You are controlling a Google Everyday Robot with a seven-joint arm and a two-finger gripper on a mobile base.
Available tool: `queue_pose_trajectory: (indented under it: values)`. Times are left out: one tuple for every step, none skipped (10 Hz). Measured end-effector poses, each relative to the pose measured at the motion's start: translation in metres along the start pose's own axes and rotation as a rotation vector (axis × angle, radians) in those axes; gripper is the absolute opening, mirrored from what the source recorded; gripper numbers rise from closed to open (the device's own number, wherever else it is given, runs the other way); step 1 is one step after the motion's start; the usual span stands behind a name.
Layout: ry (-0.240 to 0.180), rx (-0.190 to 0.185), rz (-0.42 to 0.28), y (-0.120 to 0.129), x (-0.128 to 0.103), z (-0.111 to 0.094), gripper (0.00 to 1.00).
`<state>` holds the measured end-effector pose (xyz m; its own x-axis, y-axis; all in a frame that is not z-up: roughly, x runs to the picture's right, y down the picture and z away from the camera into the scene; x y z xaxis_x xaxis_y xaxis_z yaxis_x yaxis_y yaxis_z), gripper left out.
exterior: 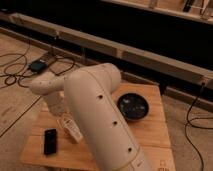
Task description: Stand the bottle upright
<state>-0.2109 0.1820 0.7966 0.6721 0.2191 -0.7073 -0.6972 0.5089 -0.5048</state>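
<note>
Table (152, 137) of wood, cables (14, 76) on floor (12, 112), pincer (59, 112) beside bottle (72, 131)

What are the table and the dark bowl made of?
The table looks like pale wood: tan colour, faint plank lines. The bowl is dark and glossy with glints, maybe ceramic or plastic. The gripper sits low beside the bottle.
</note>
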Motion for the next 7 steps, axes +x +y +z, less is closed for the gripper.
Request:
queue_pose_trajectory:
  values:
    - [-0.06,-0.012,0.0,-0.005,-0.001,-0.015,0.0]
    - [-0.119,-0.022,0.0,-0.01,-0.002,-0.03,0.0]
    - [-0.181,-0.032,-0.002,-0.014,-0.002,-0.044,0.0]
    - [-0.239,-0.041,-0.002,-0.017,-0.002,-0.057,0.0]
    - [-0.295,-0.052,-0.002,-0.019,-0.002,-0.067,0.0]
    - [-0.364,-0.069,0.001,-0.022,-0.002,-0.077,0.0]
    - [-0.446,-0.093,0.006,-0.024,-0.002,-0.089,0.0]
